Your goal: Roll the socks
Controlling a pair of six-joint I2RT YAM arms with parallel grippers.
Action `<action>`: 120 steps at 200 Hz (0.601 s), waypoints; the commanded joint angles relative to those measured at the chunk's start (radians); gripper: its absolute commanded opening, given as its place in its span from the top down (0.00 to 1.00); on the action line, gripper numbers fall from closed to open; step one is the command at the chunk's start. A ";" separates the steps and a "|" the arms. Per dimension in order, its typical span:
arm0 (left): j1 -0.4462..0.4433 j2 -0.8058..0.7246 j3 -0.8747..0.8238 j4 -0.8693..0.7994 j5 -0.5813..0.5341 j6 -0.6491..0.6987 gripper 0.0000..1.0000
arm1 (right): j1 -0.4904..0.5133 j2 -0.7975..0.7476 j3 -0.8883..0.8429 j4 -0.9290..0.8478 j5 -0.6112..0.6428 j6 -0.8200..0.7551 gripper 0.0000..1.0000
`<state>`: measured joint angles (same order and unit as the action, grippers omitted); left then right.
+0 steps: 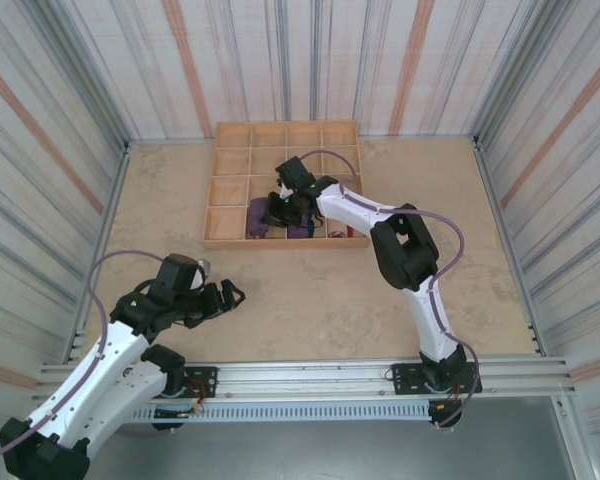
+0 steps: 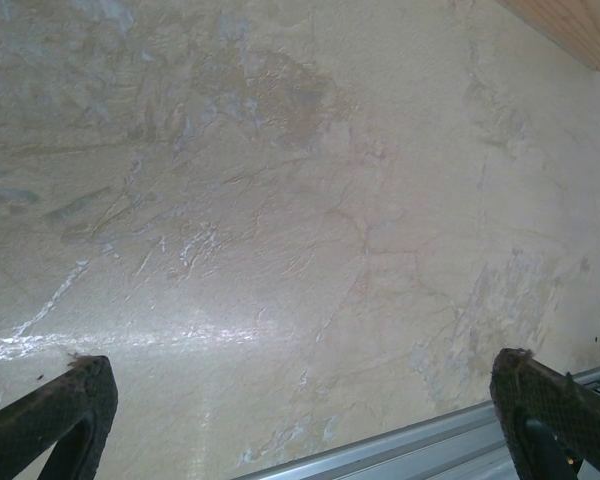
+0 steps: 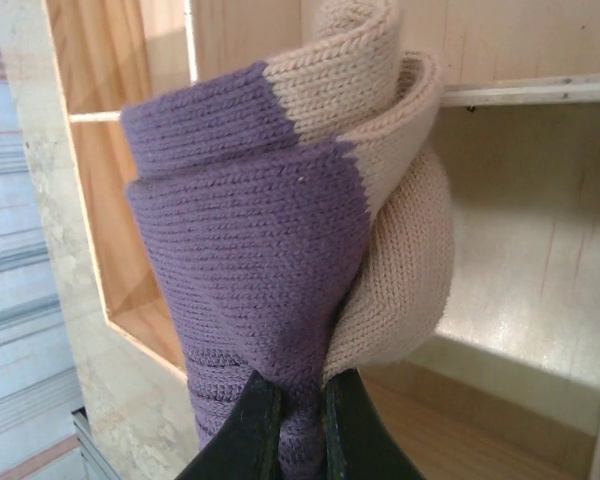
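Purple-and-tan sock shows from the top external camera at the near row of the wooden tray, which lies toward 12 o'clock on the table. It sits right at the tips of the right gripper, on its 9 o'clock side. Whether it rests on the compartment floor cannot be told. A second purple sock lies just toward 5 o'clock from that gripper, against the tray's near wall. The left gripper hovers over bare table toward 8 o'clock, well apart from the tray, its jaws spread.

From the left wrist camera, the left gripper has its fingers wide apart with nothing between them. A metal rail runs at 5 o'clock and a corner of the tray shows at 1 o'clock.

From the right wrist camera, the right gripper is clenched on the sock, pinching its lower end. The sock is rolled, with purple toward 9 o'clock and tan toward 2 o'clock. Tray compartments lie behind it
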<state>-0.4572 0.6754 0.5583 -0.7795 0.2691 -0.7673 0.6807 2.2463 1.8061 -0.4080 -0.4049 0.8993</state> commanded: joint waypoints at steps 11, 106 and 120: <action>0.006 -0.009 0.014 -0.022 0.016 -0.016 0.01 | 0.013 0.063 0.029 -0.045 -0.033 0.049 1.00; 0.006 0.029 0.037 -0.013 0.005 -0.005 0.01 | 0.022 0.127 0.062 -0.111 -0.063 0.043 0.89; 0.007 0.038 0.039 -0.012 -0.014 -0.002 0.01 | 0.026 0.102 0.052 -0.108 -0.041 0.029 0.73</action>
<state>-0.4568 0.7036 0.5701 -0.7815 0.2687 -0.7822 0.6884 2.3352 1.8572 -0.4446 -0.4442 0.9310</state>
